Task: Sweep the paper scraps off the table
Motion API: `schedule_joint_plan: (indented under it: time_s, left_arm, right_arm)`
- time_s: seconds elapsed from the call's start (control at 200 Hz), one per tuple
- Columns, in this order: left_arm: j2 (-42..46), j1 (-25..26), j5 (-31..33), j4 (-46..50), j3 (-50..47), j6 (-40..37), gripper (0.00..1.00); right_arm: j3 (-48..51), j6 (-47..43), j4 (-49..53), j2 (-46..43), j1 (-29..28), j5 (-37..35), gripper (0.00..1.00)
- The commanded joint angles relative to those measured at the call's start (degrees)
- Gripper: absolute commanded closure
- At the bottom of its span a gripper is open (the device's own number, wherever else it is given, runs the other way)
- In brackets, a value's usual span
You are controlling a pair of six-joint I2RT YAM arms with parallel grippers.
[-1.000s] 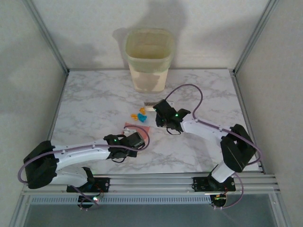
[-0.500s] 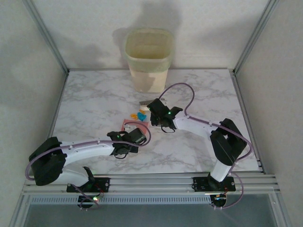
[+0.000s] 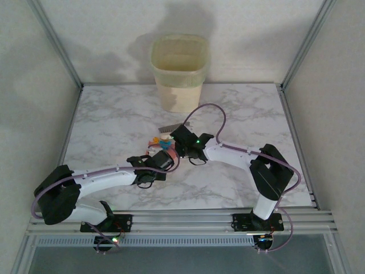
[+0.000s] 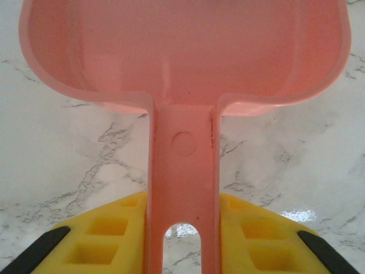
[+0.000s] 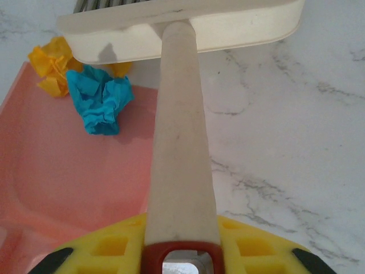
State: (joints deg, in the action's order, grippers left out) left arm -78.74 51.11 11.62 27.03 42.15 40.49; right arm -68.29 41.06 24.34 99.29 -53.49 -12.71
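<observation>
Paper scraps (image 5: pixel 100 100) sat at the dustpan (image 5: pixel 51 188) lip.
My right gripper (image 5: pixel 181 242) pinched the brush (image 5: pixel 179 114) to push them in; left gripper (image 4: pixel 182 231) pinched the dustpan handle, catching.

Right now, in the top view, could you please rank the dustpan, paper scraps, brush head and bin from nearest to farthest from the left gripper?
1. The dustpan, held in the left gripper.
2. The paper scraps, just beyond, at the pan's far lip.
3. The brush head, right behind the scraps.
4. The bin, far back, centre.
</observation>
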Motion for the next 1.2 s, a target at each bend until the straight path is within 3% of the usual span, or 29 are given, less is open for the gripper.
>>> schedule_joint_plan:
  time_s: [0.0, 0.511, 0.841, 1.197]
  left_arm:
    - [-1.6, -0.6, 0.5, 0.9, -1.4, -0.3, 1.0]
    - [-3.1, 2.6, 5.0, -3.4, -3.8, -0.5, 1.0]
    - [0.7, 3.1, 6.7, -8.8, -8.1, -1.2, 1.0]
    - [5.2, 4.0, 11.8, -13.7, -12.3, -2.1, 1.0]
  right_arm:
    - [2.9, -0.4, 2.0, -2.6, -1.7, 2.1, 1.0]
    - [14.7, 3.7, 0.5, -16.8, -5.1, 2.0, 1.0]
    - [21.2, 8.8, 2.3, -33.0, -5.2, -9.2, 1.0]
    - [24.9, 10.0, 5.9, -43.9, -5.2, -15.5, 1.0]
